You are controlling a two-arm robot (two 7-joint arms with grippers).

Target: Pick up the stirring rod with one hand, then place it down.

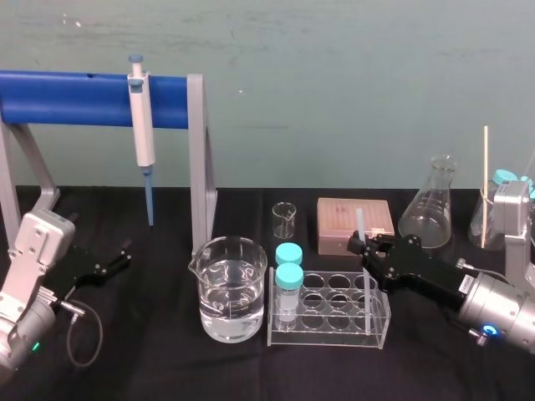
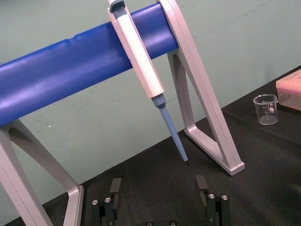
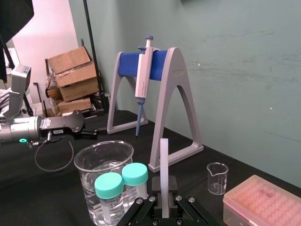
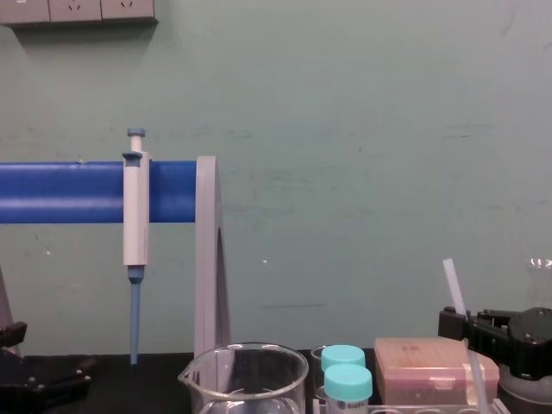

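Nearest the front edge of the black tabletop (image 1: 150,351), about midway along it, a large beaker (image 1: 251,301) of water stands just left of a clear tube rack (image 1: 334,336). Two teal-capped vials (image 1: 290,276) sit in the rack's left end.

The right gripper (image 1: 365,244) hangs over the rack's rear right corner. Its dark jaws are closed narrowly on the stirring rod (image 1: 359,224), which is clear of the tabletop. In the right wrist view the rod stands straight up out of the jaws. In the chest view it leans, with its top toward the robot's left and its lower length passing below the jaws toward the rack. The right arm comes in from the tabletop's right edge. Its silver wrist is low, and the black gripper body stretches toward the left and slightly away from the robot.

The left gripper (image 1: 117,259) lies near the left edge, pointing right toward the stand. Its jaws are spread wide and hold nothing.

Just behind the held rod is a pink tip box (image 1: 334,221), with a small empty beaker (image 1: 284,220) to its left and a conical flask (image 1: 428,209) to its right. A thin wooden stick (image 1: 485,184) stands upright near the right edge. Toward the far left corner, a white-and-blue pipette (image 1: 144,125) hangs from a blue-barred stand (image 1: 75,98).
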